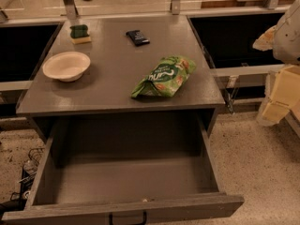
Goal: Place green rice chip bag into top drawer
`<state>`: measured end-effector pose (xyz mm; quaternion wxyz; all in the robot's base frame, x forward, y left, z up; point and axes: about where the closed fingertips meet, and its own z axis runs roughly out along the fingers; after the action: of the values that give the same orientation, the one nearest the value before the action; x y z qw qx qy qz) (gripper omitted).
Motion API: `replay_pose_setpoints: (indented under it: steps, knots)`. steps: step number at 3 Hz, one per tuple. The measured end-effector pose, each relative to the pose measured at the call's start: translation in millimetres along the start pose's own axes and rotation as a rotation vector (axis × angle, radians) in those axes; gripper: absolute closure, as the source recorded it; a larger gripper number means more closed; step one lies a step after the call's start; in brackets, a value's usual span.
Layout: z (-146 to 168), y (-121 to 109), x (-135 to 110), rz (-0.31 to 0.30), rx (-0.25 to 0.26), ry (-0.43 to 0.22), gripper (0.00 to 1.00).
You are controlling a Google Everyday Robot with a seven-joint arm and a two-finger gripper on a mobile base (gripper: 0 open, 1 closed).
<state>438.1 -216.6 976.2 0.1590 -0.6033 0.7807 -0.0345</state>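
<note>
The robot's arm [287, 29] showed at the right edge, white and round, with only part of it in view. Just under it was the gripper [275, 100], pale yellow and blocky, holding nothing.

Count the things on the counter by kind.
Chip bag: 1
Bowl: 1
Sponge: 1
Dark packet: 1
Total: 4
The pincer hangs at the right edge, beside the counter.

Green rice chip bag [163, 77] printed with white lettering, tan chips; top drawer [126, 179] grey; cream gripper [277, 100] seen at right edge.
</note>
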Motion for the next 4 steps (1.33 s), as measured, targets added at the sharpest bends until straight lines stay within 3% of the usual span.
replay_pose_setpoints:
  steps: [1, 4]
  knots:
    - [1.3, -2.8, -0.5, 0.002, 0.0, -0.001, 0.0]
    - [40.0, -67.9, -23.7, 0.006, -0.047, -0.022, 0.0]
